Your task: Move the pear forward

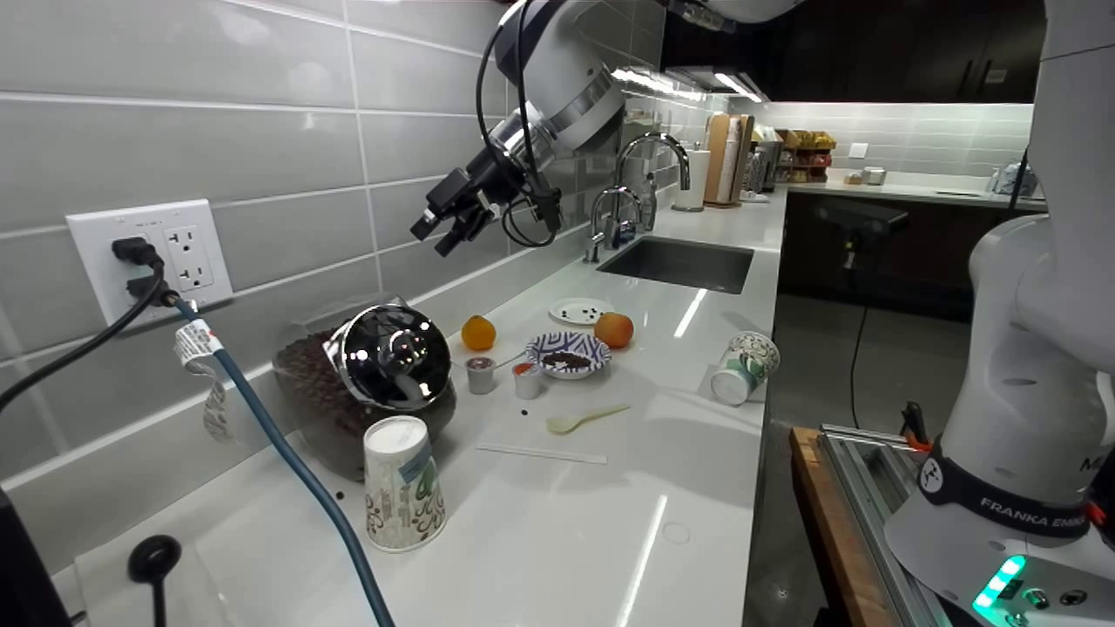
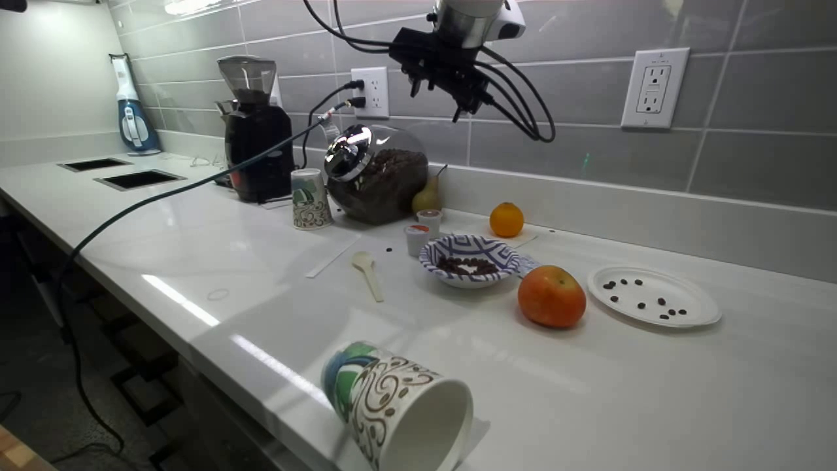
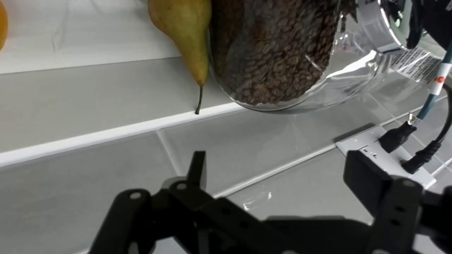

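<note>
nearest in the wrist view, the gripper (image 3: 277,167) hangs with jaws spread — nothing between them. the pear (image 3: 189,38) stands just beside the glass jar (image 3: 279,53), close to the wall (image 3: 70,190) — so likely nothing is done: grasp, forward move and release remain.

Kitchen counter (image 1: 557,522), sink (image 1: 679,263), faucet (image 1: 684,174), coffee grinder (image 2: 258,144)

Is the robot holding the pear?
No, in the wrist view the end effector is open with nothing in its grip, and the pear is apart from it.
</note>
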`<state>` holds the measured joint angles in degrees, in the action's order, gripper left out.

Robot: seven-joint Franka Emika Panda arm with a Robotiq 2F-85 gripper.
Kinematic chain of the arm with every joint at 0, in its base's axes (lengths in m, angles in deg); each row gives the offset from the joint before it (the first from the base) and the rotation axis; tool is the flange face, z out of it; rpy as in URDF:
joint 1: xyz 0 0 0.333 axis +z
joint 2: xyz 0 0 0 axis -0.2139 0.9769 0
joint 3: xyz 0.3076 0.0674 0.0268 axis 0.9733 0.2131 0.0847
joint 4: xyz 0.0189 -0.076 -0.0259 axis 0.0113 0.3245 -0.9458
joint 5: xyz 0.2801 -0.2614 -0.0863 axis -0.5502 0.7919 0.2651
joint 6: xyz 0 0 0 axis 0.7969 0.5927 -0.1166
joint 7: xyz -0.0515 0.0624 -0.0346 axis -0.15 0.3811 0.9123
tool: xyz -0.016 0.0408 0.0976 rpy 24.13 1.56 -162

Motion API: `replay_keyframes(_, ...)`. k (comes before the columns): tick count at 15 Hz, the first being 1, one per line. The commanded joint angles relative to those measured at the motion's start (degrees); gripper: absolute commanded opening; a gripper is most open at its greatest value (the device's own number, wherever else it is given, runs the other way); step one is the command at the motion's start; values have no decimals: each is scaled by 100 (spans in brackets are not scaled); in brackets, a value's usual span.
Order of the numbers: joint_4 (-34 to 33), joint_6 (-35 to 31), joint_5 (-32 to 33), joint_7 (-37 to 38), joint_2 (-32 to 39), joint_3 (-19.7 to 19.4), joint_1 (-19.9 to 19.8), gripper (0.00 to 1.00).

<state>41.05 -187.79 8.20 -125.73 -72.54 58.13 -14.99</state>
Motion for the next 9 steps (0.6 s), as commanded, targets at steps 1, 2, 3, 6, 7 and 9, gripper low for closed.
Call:
replay_keyframes(1,-83,68,16,231,132,379,-326,100)
replay_keyframes(2,-100,75,57,303,203,433,-366,100)
replay_keyframes(3,-100,45,81,387,256,478,-391,100)
replay_keyframes(6,-159,-10,-10,560,468,598,-473,100)
replay_keyframes(7,-192,12,-11,604,543,622,-507,100)
replay_keyframes(9,-285,49,-126,639,699,687,-588,100)
